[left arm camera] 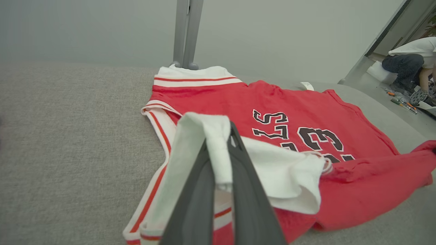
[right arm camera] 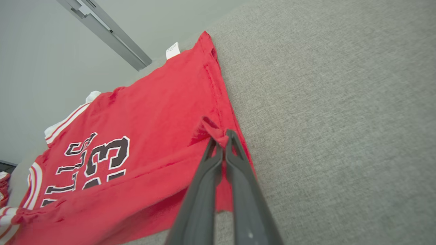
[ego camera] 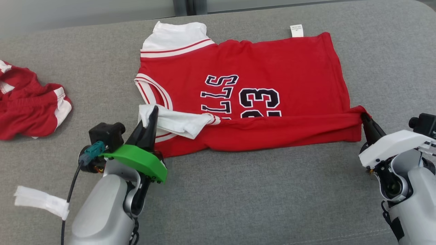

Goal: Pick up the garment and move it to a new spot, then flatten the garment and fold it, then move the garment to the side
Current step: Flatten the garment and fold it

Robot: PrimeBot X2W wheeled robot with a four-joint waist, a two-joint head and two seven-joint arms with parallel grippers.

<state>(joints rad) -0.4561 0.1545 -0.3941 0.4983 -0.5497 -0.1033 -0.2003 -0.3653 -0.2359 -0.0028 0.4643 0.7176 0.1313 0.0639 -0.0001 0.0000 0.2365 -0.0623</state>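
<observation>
Two near corners of the red-and-white fabric jersey (ego camera: 272,61) sit clamped in my left pincer (ego camera: 155,110) and right pincer (ego camera: 364,117), its body lying beyond them.

Black letters "LLS" and number "23" on the red jersey (ego camera: 272,58)

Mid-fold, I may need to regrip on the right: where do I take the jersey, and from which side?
Probably the near right hem corner of the jersey, where the right pincer is shut now. Come low from the near side, fingers pointing away: that corner bunches into a raised ridge, while most of the rest lies flat.
</observation>
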